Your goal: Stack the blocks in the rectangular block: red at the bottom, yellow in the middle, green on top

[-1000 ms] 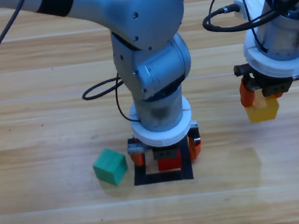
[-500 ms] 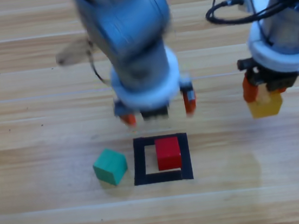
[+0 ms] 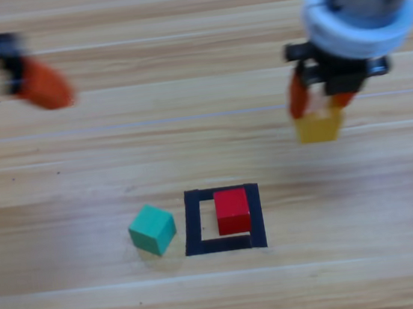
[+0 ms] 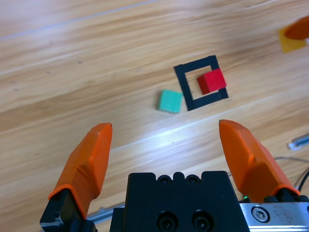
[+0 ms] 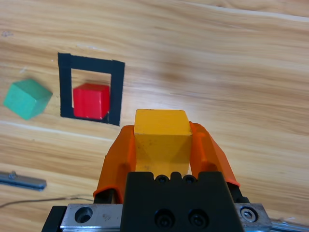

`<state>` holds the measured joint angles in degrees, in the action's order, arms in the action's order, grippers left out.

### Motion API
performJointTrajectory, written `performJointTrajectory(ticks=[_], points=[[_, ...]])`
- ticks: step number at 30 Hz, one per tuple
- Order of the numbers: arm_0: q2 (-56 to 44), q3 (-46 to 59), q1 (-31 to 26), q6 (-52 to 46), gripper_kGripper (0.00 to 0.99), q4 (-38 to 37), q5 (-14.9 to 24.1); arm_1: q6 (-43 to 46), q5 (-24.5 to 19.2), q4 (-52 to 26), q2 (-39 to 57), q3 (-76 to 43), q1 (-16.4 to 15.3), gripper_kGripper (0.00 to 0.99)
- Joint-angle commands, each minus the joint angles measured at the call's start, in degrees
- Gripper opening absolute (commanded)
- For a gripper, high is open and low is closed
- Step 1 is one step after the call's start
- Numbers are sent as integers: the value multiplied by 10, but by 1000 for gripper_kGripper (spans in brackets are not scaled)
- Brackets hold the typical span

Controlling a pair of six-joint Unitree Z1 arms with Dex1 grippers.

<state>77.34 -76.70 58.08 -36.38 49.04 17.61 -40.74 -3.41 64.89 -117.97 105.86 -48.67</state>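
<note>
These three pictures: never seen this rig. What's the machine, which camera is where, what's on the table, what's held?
Two robot arms with orange two-jaw grippers work at a wooden table. One picture looks down from above; the other two come from cameras on each arm's wrist.

On the table, a small red cube sits inside a black tape rectangle, towards its right side. A small teal-green cube lies just left of the outline.

The right gripper holds a small yellow cube up and right of the rectangle. The left gripper, open and empty, is at the left edge.
</note>
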Motion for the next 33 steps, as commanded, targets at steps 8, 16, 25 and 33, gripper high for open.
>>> performJointTrajectory(ticks=[8, 16, 25, 33], points=[[-138, 122, -25, 29, 943, -1, -27, -41, -9, 63, -181, 161, -85, 176], [-141, 167, -25, 28, 943, -39, -45, -54, -22, 73, -221, 204, -100, 178], [-139, 194, -25, 26, 945, -69, -54, -57, -27, 74, -241, 217, -100, 178], [-136, 202, -25, 26, 943, -79, -57, -56, -30, 74, -250, 219, -100, 178]])
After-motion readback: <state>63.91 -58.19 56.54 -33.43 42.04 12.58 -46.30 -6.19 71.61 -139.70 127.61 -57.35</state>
